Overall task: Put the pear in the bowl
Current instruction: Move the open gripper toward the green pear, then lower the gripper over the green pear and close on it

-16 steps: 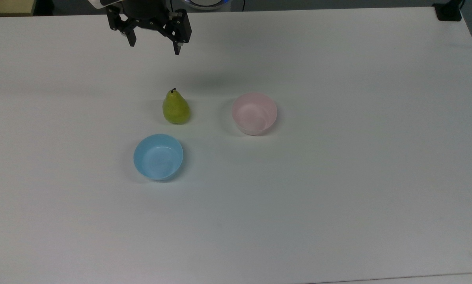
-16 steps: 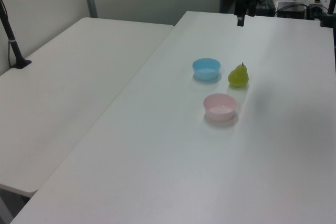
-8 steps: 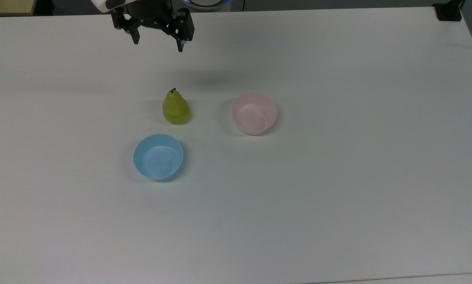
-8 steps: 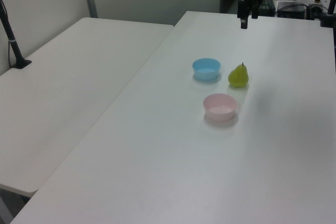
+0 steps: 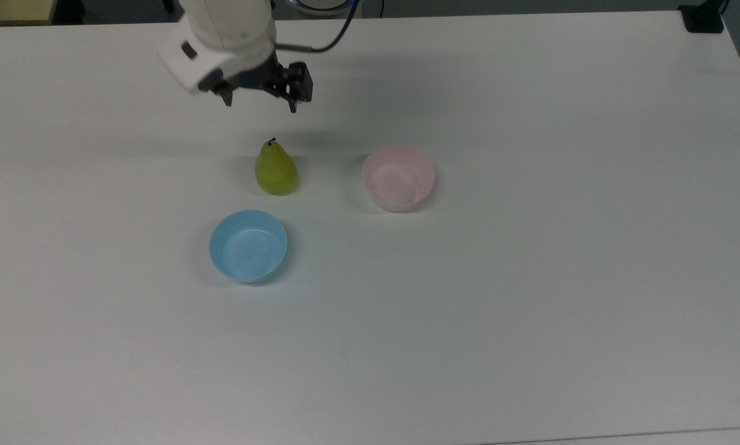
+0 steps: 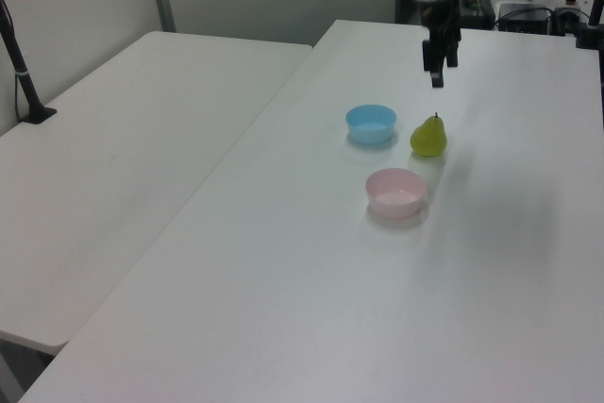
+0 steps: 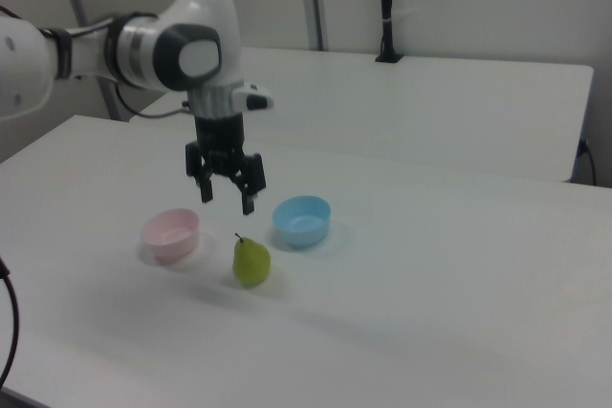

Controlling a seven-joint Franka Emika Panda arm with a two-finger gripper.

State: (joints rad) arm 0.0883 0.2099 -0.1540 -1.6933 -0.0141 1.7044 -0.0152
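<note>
- End effector (image 5: 259,105) hangs above the counter (image 5: 530,278) with its two fingers spread wide, holding nothing; in the right view (image 7: 227,194) it sits above and a bit behind the pear.
- Pear (image 5: 276,169) stands upright on its rounded base, stem up, between the two bowls; touches neither one.
- Pink bowl (image 5: 399,177) is empty, off to the top view's right of the pear. Blue bowl (image 5: 248,245) is empty too, nearer the top view's bottom edge.
- Risk: the upright pear is rounded at the base; if one finger touches first on the way down it would likely tip or roll off across the counter.
- Risk: closing on the narrow neck rather than the wide belly, where the smooth tapered skin could squirt out of the grip.
- Risk: coming down off-centre and jabbing the stem or the top of the fruit instead of straddling it.
- Risk: wrong target. The bowls look the same size and the blue one is about as close, so a drop there fails the task.
- Risk: releasing from too high over the pink bowl; it looks light, so it might skid or tip, or the pear could bounce out.
</note>
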